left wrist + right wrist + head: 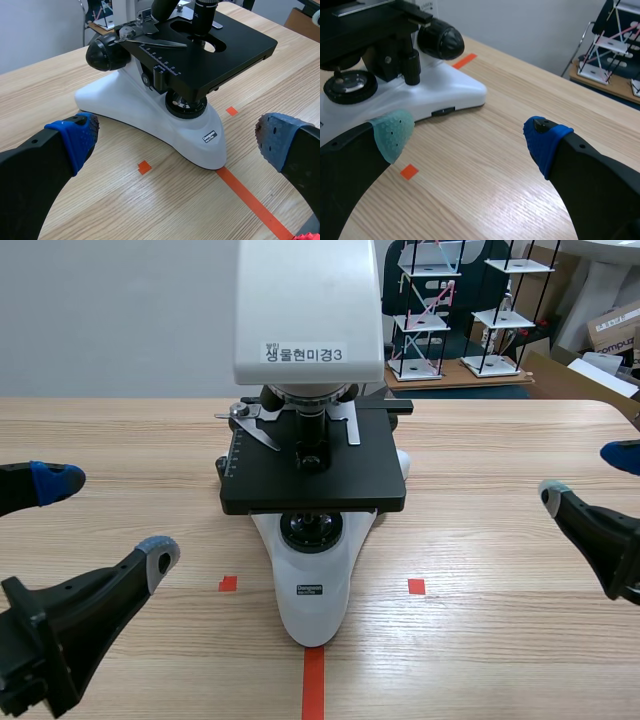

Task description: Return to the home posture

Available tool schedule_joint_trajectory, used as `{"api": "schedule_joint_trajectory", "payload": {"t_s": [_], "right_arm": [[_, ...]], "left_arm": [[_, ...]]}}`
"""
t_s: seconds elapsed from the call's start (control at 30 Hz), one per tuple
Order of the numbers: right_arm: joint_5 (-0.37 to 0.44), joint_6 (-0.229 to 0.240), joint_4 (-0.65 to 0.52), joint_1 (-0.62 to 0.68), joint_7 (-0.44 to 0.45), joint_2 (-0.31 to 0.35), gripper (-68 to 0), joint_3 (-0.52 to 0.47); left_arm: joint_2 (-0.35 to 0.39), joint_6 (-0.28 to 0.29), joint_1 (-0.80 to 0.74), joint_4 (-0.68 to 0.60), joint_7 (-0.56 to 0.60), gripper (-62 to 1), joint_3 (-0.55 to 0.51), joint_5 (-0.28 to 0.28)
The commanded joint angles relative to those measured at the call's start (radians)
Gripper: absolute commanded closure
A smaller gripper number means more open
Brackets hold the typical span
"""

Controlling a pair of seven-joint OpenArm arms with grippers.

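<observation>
A white and black microscope (pixel 312 440) stands in the middle of the wooden table (pixel 480 640), its black stage (pixel 314 465) facing me. My left gripper (pixel 105 520) hangs open at the near left, well apart from the microscope base (pixel 150 120). Nothing lies between its blue-padded fingers (pixel 75 137). At the near right my right gripper (pixel 590 475) is open too and holds nothing. The right wrist view shows the microscope base (pixel 430 90) ahead and to one side of its grey-green and blue pads (pixel 395 132).
Orange-red tape marks (pixel 313 680) lie in front of the microscope. Behind the table, at the back right, stand white shelf racks (pixel 430 310) and cardboard boxes (pixel 615 330). A grey wall fills the back left.
</observation>
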State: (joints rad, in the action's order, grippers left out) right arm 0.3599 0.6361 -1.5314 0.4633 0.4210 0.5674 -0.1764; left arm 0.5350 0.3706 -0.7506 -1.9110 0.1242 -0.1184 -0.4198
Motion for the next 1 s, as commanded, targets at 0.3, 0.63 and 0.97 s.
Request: {"api": "schedule_joint_trajectory", "payload": {"t_s": [0.3,0.63,0.97], "right_arm": [[0.016,0.074,-0.269,0.127,-0.078,-0.121,-54.8,-0.115],[0.009,0.109,-0.292,0.157,-0.067,-0.161,-56.7,-0.115],[-0.023,0.109,-0.314,0.157,-0.068,-0.16,-56.7,-0.087]], "left_arm": [[0.0,0.002,0.0,-0.016,0.014,-62.3,-0.005,-0.006],[0.0,0.002,0.0,-0.016,0.014,-62.3,-0.005,-0.006],[0.0,0.002,0.0,-0.016,0.014,-62.3,-0.005,-0.006]]}}
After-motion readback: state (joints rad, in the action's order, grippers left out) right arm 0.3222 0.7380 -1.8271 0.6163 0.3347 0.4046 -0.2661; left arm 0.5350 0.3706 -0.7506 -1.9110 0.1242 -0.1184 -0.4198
